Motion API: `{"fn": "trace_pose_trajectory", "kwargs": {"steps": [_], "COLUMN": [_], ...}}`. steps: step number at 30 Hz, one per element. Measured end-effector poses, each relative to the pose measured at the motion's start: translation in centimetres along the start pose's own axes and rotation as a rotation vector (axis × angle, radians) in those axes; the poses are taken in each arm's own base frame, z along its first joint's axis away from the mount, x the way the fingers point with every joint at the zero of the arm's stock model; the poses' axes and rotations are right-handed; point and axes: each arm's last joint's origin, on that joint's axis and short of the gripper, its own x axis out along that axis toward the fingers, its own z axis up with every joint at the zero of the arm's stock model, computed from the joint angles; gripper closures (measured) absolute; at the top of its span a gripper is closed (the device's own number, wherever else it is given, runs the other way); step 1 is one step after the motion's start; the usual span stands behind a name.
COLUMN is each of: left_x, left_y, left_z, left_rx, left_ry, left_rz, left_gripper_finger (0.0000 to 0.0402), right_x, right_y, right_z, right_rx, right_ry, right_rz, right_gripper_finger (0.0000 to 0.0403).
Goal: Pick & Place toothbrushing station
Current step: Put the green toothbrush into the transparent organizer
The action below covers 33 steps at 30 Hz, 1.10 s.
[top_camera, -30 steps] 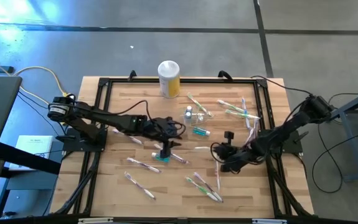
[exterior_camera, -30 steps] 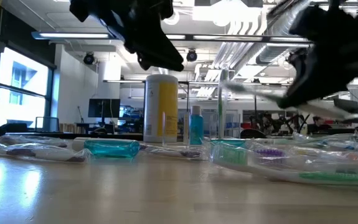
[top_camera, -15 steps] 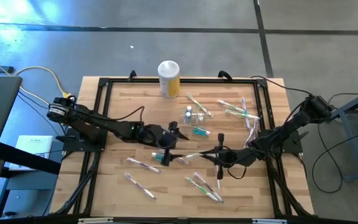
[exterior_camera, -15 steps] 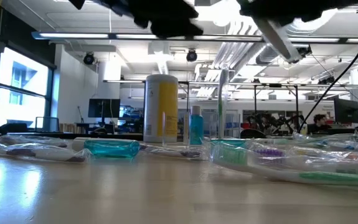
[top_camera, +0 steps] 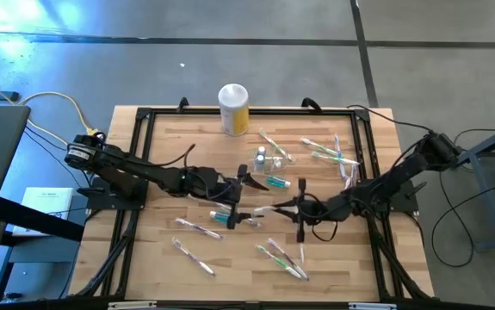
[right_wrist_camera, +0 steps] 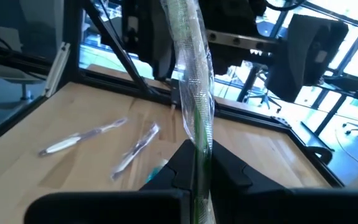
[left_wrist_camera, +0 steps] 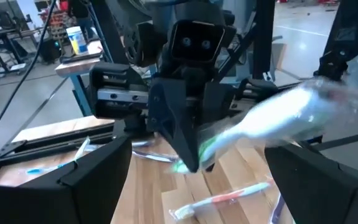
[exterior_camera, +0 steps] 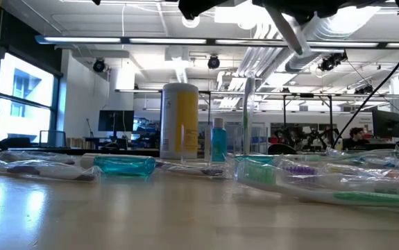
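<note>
While the toothbrushing station (top_camera: 270, 158), a small clear holder, stands upright toward the far middle of the wooden table (top_camera: 195, 138) beside a little blue bottle (exterior_camera: 218, 140), the right gripper (top_camera: 287, 207) reaches level toward the centre with its fingers clamped on a wrapped toothbrush (right_wrist_camera: 194, 106). Facing it just apart, the left gripper (top_camera: 245, 185) is raised with its fingers spread wide and holding nothing. No writing is legible on the yellow canister (top_camera: 233, 108); more wrapped toothbrushes lie scattered, and the low view shows a bright workshop behind.
</note>
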Motion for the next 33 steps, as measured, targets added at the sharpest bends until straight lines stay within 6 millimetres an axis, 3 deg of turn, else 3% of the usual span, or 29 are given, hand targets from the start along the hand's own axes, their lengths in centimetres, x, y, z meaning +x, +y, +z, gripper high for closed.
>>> {"fn": "trace_pose_trajectory", "kwargs": {"steps": [23,27,33], "left_x": [0.10,0.10,0.10], "left_y": [0.09,0.11,0.11], "left_z": [0.31,0.33,0.34], "left_rx": [0.017,0.038,0.043], "left_ry": [-0.042,-0.043,-0.045], "left_rz": [0.021,0.026,0.026], "left_gripper_finger": [0.0044,0.0075,0.0161], "right_x": [0.55,0.55,0.55], "right_y": [-0.96,-0.99,-0.99], "right_z": [-0.04,0.09,0.15], "right_rx": [0.002,-0.007,-0.006], "right_ry": [-0.013,-0.025,-0.031], "right_rz": [0.001,-0.002,-0.001], "right_gripper_finger": [0.0388,0.0388,0.0388]}}
